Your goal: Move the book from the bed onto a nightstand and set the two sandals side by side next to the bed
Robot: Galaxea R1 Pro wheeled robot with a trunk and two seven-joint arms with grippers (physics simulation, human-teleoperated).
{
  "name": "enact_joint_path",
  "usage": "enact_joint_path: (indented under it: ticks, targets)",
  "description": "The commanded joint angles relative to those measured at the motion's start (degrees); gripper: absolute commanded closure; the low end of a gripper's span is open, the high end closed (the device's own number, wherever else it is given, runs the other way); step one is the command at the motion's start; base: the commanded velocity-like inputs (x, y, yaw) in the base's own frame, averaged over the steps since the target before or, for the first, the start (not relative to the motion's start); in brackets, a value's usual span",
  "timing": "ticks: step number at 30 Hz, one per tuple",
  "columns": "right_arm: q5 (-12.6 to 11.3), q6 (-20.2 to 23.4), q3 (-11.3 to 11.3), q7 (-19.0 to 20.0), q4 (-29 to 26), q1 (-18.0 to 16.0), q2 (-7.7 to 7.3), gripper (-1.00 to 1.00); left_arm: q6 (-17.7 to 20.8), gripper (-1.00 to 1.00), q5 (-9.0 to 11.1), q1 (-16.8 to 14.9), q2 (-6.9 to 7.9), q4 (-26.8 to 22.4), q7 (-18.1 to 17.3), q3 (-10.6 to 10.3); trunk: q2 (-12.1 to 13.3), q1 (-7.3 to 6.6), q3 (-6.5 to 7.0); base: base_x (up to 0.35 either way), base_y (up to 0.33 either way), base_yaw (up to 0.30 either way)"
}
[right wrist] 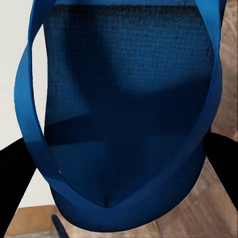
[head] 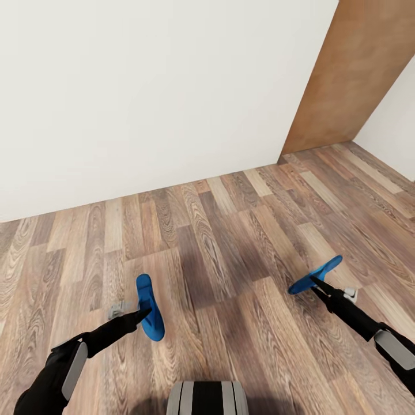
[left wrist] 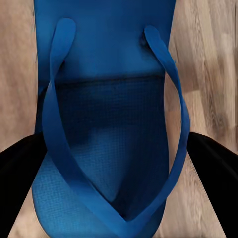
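Note:
Each of my arms carries one bright blue sandal above the wood-plank floor. In the head view my left gripper (head: 145, 313) is shut on the left sandal (head: 150, 308), which shows its broad face. My right gripper (head: 314, 281) is shut on the right sandal (head: 317, 274), tilted up to the right. The left wrist view looks down on the sandal's sole and thin straps (left wrist: 106, 129), with a black finger (left wrist: 210, 173) at each side. The right wrist view shows the other sandal (right wrist: 124, 114) close up between dark fingers (right wrist: 223, 163). The book, the bed and the nightstands are out of view.
A white wall (head: 144, 86) runs across ahead, close by. A brown door (head: 351, 69) stands at the right, angled, with another white wall beyond it. Wood-plank floor (head: 230, 242) spreads between me and the wall. My own base (head: 207, 397) shows at the bottom edge.

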Motion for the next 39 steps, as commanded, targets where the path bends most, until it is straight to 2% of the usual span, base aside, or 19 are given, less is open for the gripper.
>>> enact_joint_path:
  ticks: [1, 5, 11, 14, 18, 20, 22, 23, 25, 26, 27, 28, 29, 30, 33, 39]
  targets:
    - [0.52, 0.49, 0.19, 0.16, 1.13, -0.06, -0.06, 1.00, 0.45, 1.00, 0.29, -0.02, -0.01, -0.01, -0.21, 0.06, 0.00, -0.03, 0.19, 0.000, 0.000, 0.000]
    - [2.50, 0.57, 0.26, 0.23, 4.78, -0.06, -0.01, 1.00, 0.53, 1.00, 0.26, -0.02, -0.01, -0.04, -1.02, 0.00, 0.05, -0.14, 1.08, 0.000, 0.000, 0.000]
    - [2.77, 0.08, 0.77, 0.14, 9.58, -0.06, 0.03, 1.00, 0.54, 1.00, 0.25, -0.02, -0.02, 0.01, -1.21, -0.06, 0.13, -0.29, 2.41, 0.000, 0.000, 0.000]
    - [3.18, -0.32, 0.87, 0.38, 11.83, -0.06, 0.10, 1.00, 0.54, 1.00, 0.23, -0.02, -0.02, 0.02, -1.25, -1.04, 0.17, -0.37, 3.07, 0.000, 0.000, 0.000]
    - [5.67, -0.33, 0.89, 0.64, 14.53, -0.02, 0.07, 1.00, 0.54, 1.00, 0.31, -0.02, -0.02, 0.04, -1.26, -2.01, 0.23, -0.47, 3.96, 0.000, 0.000, 0.000]
    - [9.09, -0.36, 0.94, 0.78, 17.46, 0.01, 0.04, 1.00, 0.54, 1.00, 0.33, -0.02, -0.06, 0.05, -1.32, -2.16, 0.25, -0.52, 4.40, 0.000, 0.000, 0.000]
    - [13.06, -0.35, 1.00, 2.09, 18.30, 0.02, 0.08, 1.00, 0.70, 1.00, 0.35, -0.02, -0.09, 0.07, -1.34, -2.28, 0.28, -0.57, 4.85, 0.000, 0.000, 0.000]
    - [14.23, -0.35, 1.01, 2.64, 18.43, 0.02, 0.10, 1.00, 0.84, 1.00, 0.36, -0.02, -0.09, 0.08, -1.34, -2.31, 0.29, -0.60, 5.07, 0.000, 0.000, 0.000]
    - [21.24, -0.35, 1.05, 4.50, 18.69, 0.03, 0.25, 1.00, 2.56, 1.00, 0.35, -0.02, -0.12, 0.12, -1.35, -2.57, 0.32, -0.65, 5.51, 0.000, 0.000, 0.000]
    - [22.87, -0.32, 1.05, 4.67, 18.70, 0.03, 0.27, 1.00, 2.95, 1.00, 0.35, -0.02, -0.14, 0.12, -1.35, -2.70, 0.34, -0.68, 5.73, 0.000, 0.000, 0.000]
    - [26.29, -0.14, 1.01, 4.92, 18.73, 0.03, 0.28, 1.00, 3.51, 1.00, 0.34, -0.02, -0.16, 0.13, -1.35, -3.04, 0.35, -0.70, 5.95, 0.000, 0.000, 0.000]
    - [31.27, 0.16, 0.92, 5.17, 18.70, 0.00, 0.29, 1.00, 3.99, 1.00, 0.34, -0.02, -0.18, 0.13, -1.35, -3.66, 0.36, -0.73, 6.18, 0.000, 0.000, 0.000]
    - [34.89, 0.36, 0.82, 5.31, 18.65, -0.02, 0.25, 1.00, 4.26, 1.00, 0.34, -0.02, -0.19, 0.13, -1.35, -4.15, 0.38, -0.76, 6.40, 0.000, 0.000, 0.000]
    - [36.84, 0.48, 0.77, 5.36, 18.66, -0.04, 0.23, 1.00, 4.41, 1.00, 0.34, -0.02, -0.19, 0.14, -1.35, -4.42, 0.39, -0.78, 6.62, 0.000, 0.000, 0.000]
    - [38.35, 0.49, 0.73, 5.34, 19.01, -0.05, 0.21, 1.00, 4.54, 1.00, 0.34, -0.02, -0.16, 0.14, -1.35, -4.61, 0.43, -0.86, 7.28, 0.000, 0.000, 0.000]
    - [38.84, -0.08, 0.61, 5.48, 19.21, -0.06, -0.12, 1.00, 4.58, 1.00, 0.34, -0.02, -0.19, 0.14, -1.35, -4.69, 0.51, -1.01, 8.61, 0.000, 0.000, 0.000]
